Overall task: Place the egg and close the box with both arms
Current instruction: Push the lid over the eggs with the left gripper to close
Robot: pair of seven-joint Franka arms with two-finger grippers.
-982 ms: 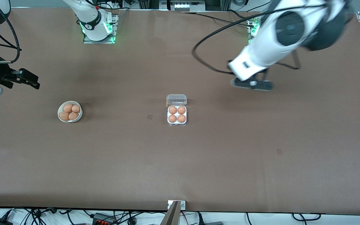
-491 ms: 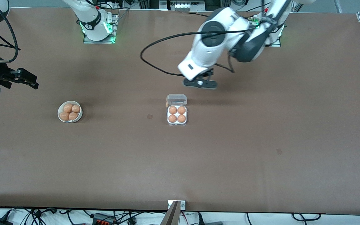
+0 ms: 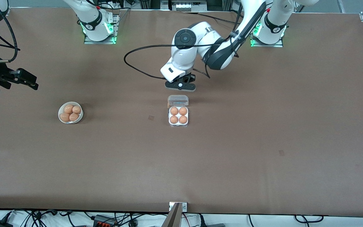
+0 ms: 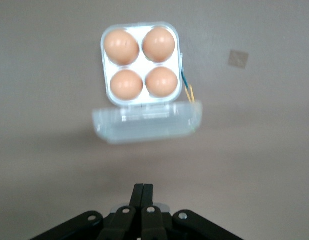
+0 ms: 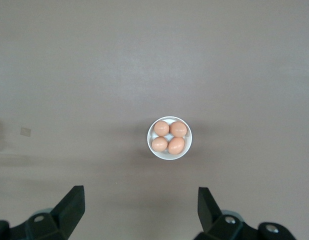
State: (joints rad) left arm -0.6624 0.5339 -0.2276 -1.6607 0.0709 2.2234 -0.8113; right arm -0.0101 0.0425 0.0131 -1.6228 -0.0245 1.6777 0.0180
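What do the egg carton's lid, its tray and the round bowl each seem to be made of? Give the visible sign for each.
Lid: probably thin clear plastic; the table shows through it, slightly frosted.
Tray: white, smooth, likely moulded plastic; rounded glossy rim.
Bowl: plain white, smooth, perhaps ceramic or plastic; the look leaves it open.

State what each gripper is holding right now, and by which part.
Nothing is held. The left gripper is shut empty above the table by the box's open lid; the right gripper hangs open above the bowl of eggs.

No text, label, brand, number or sign can be read on anything in any of these views.
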